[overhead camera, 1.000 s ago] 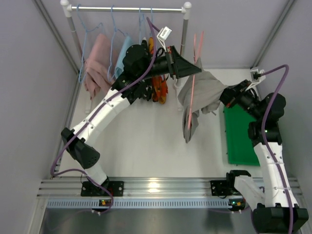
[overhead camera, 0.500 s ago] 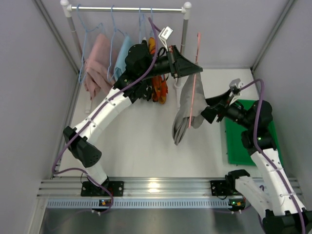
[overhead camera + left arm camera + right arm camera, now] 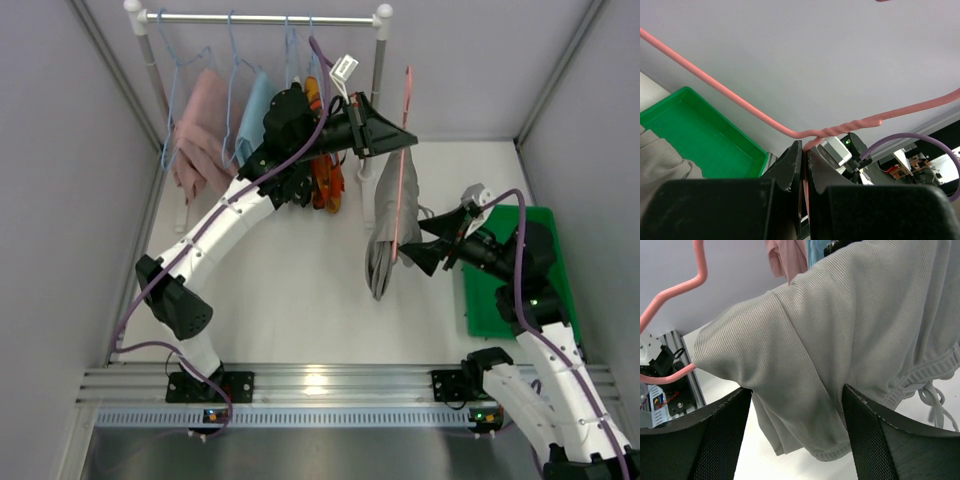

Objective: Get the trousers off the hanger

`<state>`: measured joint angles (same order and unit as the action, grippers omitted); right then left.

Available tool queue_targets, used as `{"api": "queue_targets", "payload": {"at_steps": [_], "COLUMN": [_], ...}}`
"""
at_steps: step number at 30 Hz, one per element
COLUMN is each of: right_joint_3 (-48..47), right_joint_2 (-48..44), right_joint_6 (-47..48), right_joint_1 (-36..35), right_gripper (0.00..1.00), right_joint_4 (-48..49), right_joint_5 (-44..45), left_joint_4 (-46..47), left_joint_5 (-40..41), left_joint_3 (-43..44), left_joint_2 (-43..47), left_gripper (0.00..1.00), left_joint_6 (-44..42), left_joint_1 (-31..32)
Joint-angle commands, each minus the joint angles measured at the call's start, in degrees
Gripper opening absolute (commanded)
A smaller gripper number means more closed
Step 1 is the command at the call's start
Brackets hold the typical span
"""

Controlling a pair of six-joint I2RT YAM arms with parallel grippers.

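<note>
Right gripper (image 3: pixel 794 390): fingers spread wide apart, facing the plain grey ribbed cloth trousers (image 3: pixel 382 240); contact with the cloth cannot be judged from the wrist view. Flat green plastic tray (image 3: pixel 500 300) lies on the table just beside the right arm. Grey trousers hang draped over a thin pink wire hanger (image 3: pixel 850 126), above the table. Left gripper (image 3: pixel 802 150): fingers pinched together on that hanger's wire below the twist. Far back, the bright orange-red patterned trousers (image 3: pixel 330 185) hang from the metal rail (image 3: pixel 270 17).
</note>
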<state>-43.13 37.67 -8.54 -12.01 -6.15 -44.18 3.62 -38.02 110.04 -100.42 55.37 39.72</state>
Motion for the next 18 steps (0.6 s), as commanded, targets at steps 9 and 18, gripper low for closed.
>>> {"api": "queue_targets", "payload": {"at_steps": [9,18], "right_joint_3": [-0.46,-0.46], "right_joint_2": [2.32,5.04], "right_joint_6": [7.12,8.09], "right_joint_1": [-5.04,-5.65], "right_gripper": [0.72,0.66], "right_joint_4": [1.84,4.13], "right_joint_5": [6.98,11.40], "left_joint_4": [3.94,3.68], "left_joint_5": [1.54,1.46], "left_joint_3": [3.78,3.87], "left_joint_2": [0.23,0.31], "left_gripper": [0.00,0.00], "left_joint_6": [-0.27,-0.44], "left_joint_1": [0.00,0.09]}}
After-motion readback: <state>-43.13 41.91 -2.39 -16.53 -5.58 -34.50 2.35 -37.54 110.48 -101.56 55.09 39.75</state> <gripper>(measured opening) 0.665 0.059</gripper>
